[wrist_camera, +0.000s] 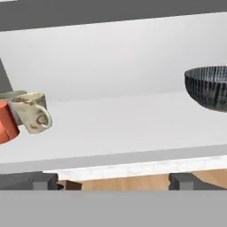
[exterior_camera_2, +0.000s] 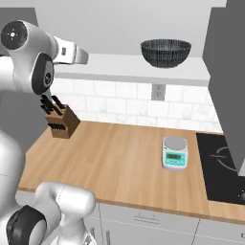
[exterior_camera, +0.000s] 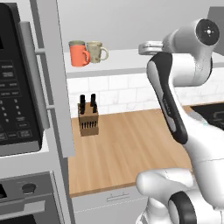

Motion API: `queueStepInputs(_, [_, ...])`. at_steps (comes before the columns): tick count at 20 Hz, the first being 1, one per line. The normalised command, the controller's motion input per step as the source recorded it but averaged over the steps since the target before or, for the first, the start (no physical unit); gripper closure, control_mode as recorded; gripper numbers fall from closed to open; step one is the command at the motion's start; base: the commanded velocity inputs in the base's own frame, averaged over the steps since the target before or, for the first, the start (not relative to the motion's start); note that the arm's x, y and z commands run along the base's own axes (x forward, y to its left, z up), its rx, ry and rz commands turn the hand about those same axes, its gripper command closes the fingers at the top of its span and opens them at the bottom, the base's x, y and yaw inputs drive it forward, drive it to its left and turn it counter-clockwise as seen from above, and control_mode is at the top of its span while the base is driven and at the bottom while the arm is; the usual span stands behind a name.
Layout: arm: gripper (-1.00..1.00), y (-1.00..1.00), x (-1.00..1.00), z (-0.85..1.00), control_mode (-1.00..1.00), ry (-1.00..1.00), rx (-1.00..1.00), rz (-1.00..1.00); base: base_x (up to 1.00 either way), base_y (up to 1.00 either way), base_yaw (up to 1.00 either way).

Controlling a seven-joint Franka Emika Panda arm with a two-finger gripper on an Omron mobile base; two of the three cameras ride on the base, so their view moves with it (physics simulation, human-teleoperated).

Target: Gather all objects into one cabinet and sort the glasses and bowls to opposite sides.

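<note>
On the cabinet's white bottom board the orange mug and the beige patterned mug stand side by side at the left end. A grey mug peeks out behind them. The wide dark speckled bowl sits far to the right on the same board. In the hand view the beige mug and orange mug are at the left edge and the bowl at the right edge. My gripper is open and holds nothing, level with the board's front edge, between mugs and bowl.
A wooden knife block stands on the wood counter against the tiled wall. A small kitchen scale sits next to the black cooktop. A microwave and a tall panel close off the left.
</note>
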Motion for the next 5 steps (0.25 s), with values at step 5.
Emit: queueStepInputs(5, [-1.00,0.06,-1.00,-0.04,-1.00,0.00,0.00,0.11,0.00,0.00,0.00])
